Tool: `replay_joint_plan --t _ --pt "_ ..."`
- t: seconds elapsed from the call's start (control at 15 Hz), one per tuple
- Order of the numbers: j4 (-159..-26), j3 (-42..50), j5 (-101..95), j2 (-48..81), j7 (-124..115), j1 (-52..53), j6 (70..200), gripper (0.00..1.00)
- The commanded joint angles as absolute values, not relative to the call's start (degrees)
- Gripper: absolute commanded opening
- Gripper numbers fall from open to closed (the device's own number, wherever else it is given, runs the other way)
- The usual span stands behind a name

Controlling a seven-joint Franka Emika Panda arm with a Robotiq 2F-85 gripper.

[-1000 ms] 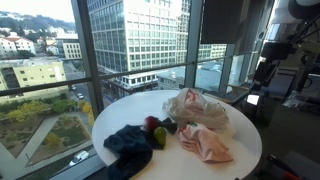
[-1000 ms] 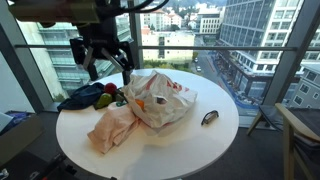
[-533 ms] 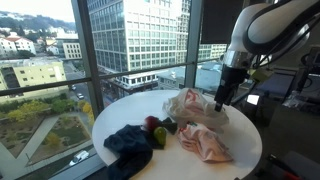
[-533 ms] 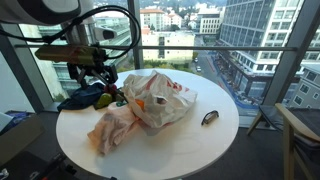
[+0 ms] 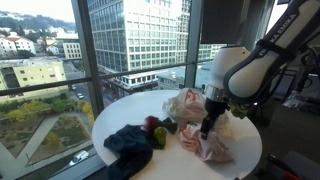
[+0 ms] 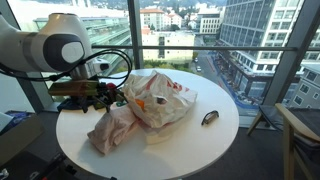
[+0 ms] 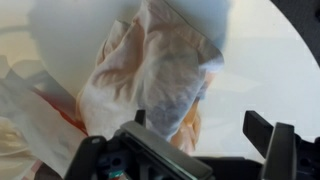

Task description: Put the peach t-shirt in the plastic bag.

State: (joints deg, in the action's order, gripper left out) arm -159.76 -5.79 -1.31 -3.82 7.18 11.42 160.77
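The peach t-shirt [image 5: 205,146] lies crumpled on the round white table [image 5: 245,150], in front of the white plastic bag [image 5: 190,104]. Both exterior views show them: shirt [image 6: 112,128], bag [image 6: 158,98]. My gripper [image 5: 207,128] hangs just above the shirt, also seen in an exterior view [image 6: 107,100]. In the wrist view the gripper [image 7: 200,125] is open, with one finger [image 7: 262,130] over bare table and the other at the shirt's edge [image 7: 150,70]. It holds nothing. The bag [image 7: 30,105] shows at the left.
A dark blue cloth [image 5: 125,145] with red and green items [image 5: 156,130] lies at one side of the table. A small black object [image 6: 209,117] lies near the opposite edge. Large windows surround the table [image 6: 190,140].
The arm has swung in from beside the table and come down over the peach t-shirt. The shirt and bag have not moved.
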Motion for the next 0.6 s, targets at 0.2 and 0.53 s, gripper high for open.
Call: replay_joint_plan --t 0.2,0.53 --pt "-159.25 0.16 -32.12 2.42 -12.01 11.58 168.94 1.0" --pt "-158.58 4.71 -54.62 5.64 -29.51 11.5 169.84 1.0"
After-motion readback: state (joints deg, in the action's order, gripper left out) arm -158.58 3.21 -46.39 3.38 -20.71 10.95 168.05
